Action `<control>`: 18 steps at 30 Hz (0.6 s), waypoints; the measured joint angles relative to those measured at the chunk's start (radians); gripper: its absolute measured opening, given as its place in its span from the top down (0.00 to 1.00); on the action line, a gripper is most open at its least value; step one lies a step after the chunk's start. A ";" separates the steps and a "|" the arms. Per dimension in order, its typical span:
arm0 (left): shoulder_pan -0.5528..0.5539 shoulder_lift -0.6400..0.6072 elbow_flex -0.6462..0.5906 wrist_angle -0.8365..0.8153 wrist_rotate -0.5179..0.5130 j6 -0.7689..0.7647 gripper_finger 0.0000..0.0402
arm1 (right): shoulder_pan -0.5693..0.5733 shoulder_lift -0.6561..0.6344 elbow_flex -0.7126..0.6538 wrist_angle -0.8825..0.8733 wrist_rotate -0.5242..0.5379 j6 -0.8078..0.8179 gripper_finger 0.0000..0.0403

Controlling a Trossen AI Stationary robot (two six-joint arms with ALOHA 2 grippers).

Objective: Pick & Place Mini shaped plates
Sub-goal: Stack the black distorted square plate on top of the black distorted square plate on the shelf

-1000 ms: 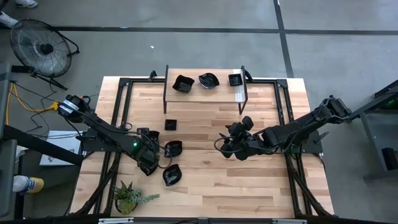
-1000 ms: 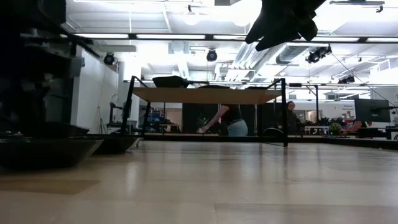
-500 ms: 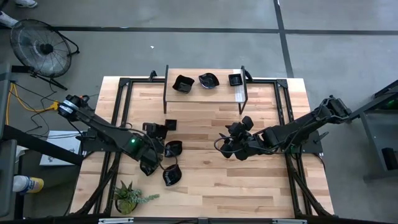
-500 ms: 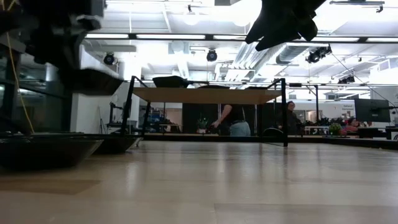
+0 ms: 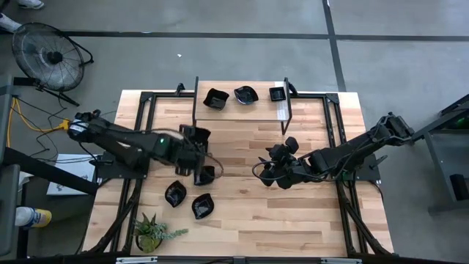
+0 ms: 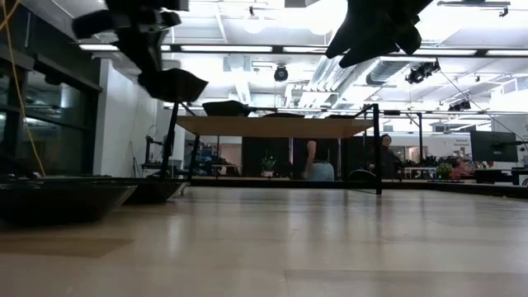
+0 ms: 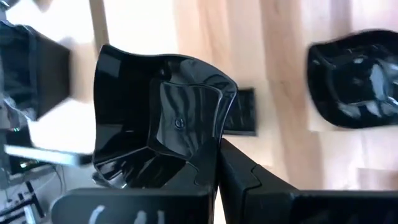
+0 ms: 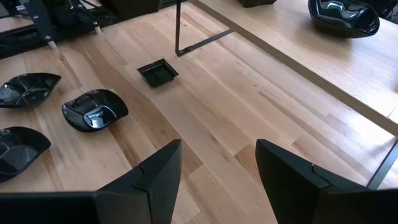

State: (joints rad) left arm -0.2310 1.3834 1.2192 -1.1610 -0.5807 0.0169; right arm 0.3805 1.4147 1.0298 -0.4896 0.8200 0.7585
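Overhead, the left arm reaches rightward across the wooden surface [image 5: 242,220], its left claw [image 5: 192,144] lifted and clamped shut on the rim of a wavy-edged black plate [image 7: 158,121], held clear of the surface just short of the raised shelf [image 5: 242,110]. Three more plates [image 5: 192,198] lie on the surface near it, and a small square plate [image 8: 158,73] lies by the shelf leg. Three dishes [image 5: 245,95] sit on the shelf. The right claw [image 8: 217,171] hovers at mid-surface, fingers half open, holding nothing. A potted plant [image 5: 152,233] stands at the near left corner.
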 joint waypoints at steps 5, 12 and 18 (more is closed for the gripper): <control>0.101 0.000 0.042 0.063 0.022 0.167 1.00 | 0.000 0.000 0.000 0.000 0.000 -0.006 0.50; 0.206 0.000 0.138 0.100 0.022 0.343 1.00 | 0.000 0.000 0.000 0.000 0.000 -0.007 0.50; 0.288 0.000 0.179 0.198 0.024 0.528 1.00 | -0.001 0.000 -0.053 0.063 -0.001 -0.007 0.50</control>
State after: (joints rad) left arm 0.0572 1.3830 1.3977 -0.9630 -0.5568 0.5452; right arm 0.3799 1.4145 0.9767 -0.4267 0.8194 0.7512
